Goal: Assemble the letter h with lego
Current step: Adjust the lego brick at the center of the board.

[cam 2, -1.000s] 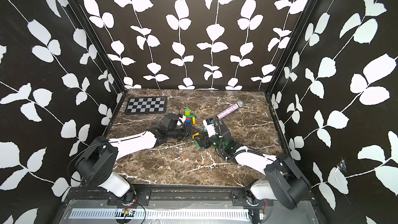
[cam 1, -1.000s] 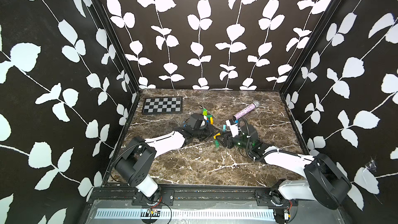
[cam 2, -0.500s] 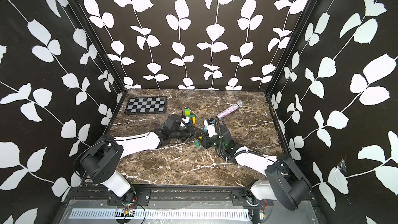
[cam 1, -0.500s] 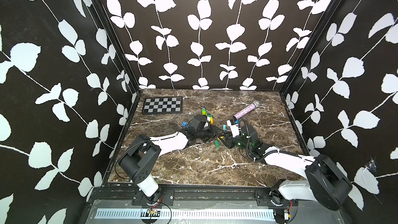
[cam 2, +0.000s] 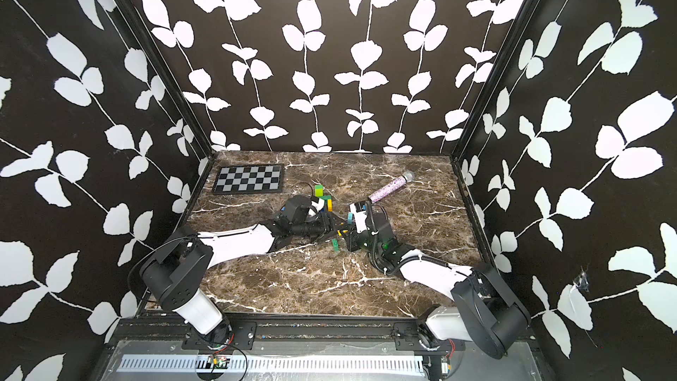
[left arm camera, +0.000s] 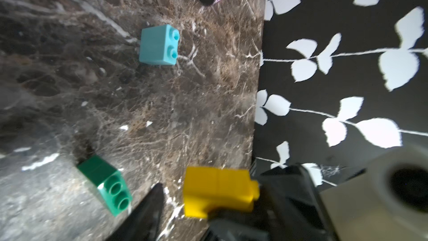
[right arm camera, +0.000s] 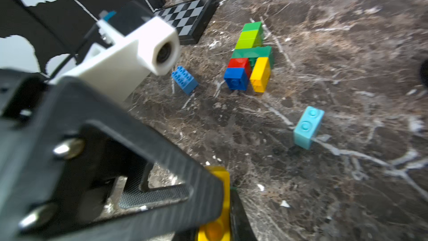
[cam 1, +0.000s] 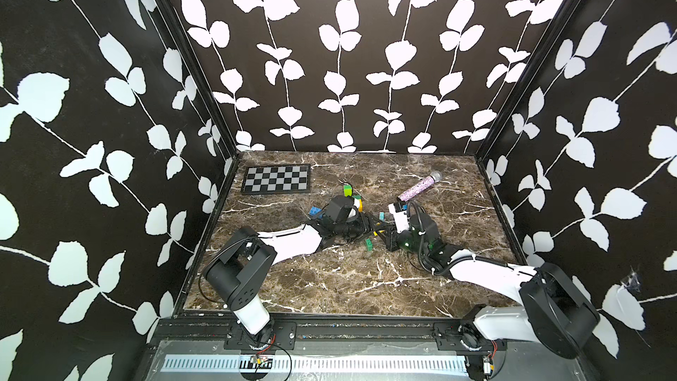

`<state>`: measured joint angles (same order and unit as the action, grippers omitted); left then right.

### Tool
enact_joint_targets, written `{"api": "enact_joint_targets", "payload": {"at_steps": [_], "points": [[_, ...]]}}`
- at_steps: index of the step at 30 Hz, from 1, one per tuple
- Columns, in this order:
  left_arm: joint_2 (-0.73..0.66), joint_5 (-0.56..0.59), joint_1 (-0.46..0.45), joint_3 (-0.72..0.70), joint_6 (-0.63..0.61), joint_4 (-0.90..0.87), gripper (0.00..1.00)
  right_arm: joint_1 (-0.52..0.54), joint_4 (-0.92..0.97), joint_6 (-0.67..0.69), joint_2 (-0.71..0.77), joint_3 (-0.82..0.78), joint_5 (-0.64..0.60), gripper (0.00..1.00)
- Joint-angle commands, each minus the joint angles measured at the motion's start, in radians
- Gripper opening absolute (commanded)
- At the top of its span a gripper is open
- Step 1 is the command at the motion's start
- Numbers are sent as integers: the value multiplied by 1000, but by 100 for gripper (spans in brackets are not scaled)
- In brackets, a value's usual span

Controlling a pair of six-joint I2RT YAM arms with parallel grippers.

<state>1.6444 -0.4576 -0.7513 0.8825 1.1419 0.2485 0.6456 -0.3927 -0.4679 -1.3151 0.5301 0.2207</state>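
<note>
**Lego h: build part-formed, yellow piece in the claw**

The built section (right arm camera: 251, 54) lies flat on the marble table (cam 1: 329, 287), not far from the chequered board (cam 1: 276, 183). In the right wrist view it shows green and lime bricks above a dark green crosspiece, with red and blue below on one side and yellow on the other. In my judgement it already reads as a rough h — stem, bridge and leg.

The right gripper (right arm camera: 229, 205) is clamped on a yellow brick piece (left arm camera: 217, 191), seemingly two bricks joined, held low between the two arms. Whether it touches the surface cannot be told. The left gripper (cam 1: 373, 229) has its jaws spread and grips nothing. Its one visible finger (left arm camera: 146, 205) is clear of the yellow piece.

Loose and unfitted:
- a dark green brick (left arm camera: 104, 184) just beside the grippers
- a light blue brick (right arm camera: 308, 126) near by
- a blue eight-stud brick (right arm camera: 184, 79) beside the built section

The glitter microphone (cam 1: 419, 188) lies apart — no part of the work.

Outstanding, as judged: the yellow piece has yet to be seated on the build. Its intended place cannot be told.
</note>
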Motion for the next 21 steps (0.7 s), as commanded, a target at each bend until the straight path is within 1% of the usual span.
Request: {"api": "enact_joint_targets", "payload": {"at_steps": [1,2,3,6,8,11,13,16,18,19,21], "points": [[-85,4,27,-2,-69,-100,95,2,-24,32,27,1,-71,0],[-101,17,38,-5,-88,-122,99,3,-22,34,29,-1,-81,0],[-121,34,44,-9,-108,-145,99,6,-21,39,32,-2,-91,0],[-185,91,107,-24,-184,-243,99,37,24,63,46,18,-153,0],[-228,140,143,-41,-240,-308,99,79,87,79,52,50,-228,0],[-300,233,214,-77,-316,-410,99,155,185,27,42,107,-378,0],[-351,344,257,-90,-363,-516,99,242,245,17,14,170,-481,0],[-426,519,287,-122,-424,-603,99,376,356,19,-72,294,-642,0],[-466,647,291,-145,-460,-631,99,421,379,-41,-138,343,-692,0],[-480,704,293,-160,-467,-642,99,434,373,-75,-175,362,-692,0],[-500,752,307,-186,-475,-642,99,462,375,-117,-244,405,-716,0]]}}
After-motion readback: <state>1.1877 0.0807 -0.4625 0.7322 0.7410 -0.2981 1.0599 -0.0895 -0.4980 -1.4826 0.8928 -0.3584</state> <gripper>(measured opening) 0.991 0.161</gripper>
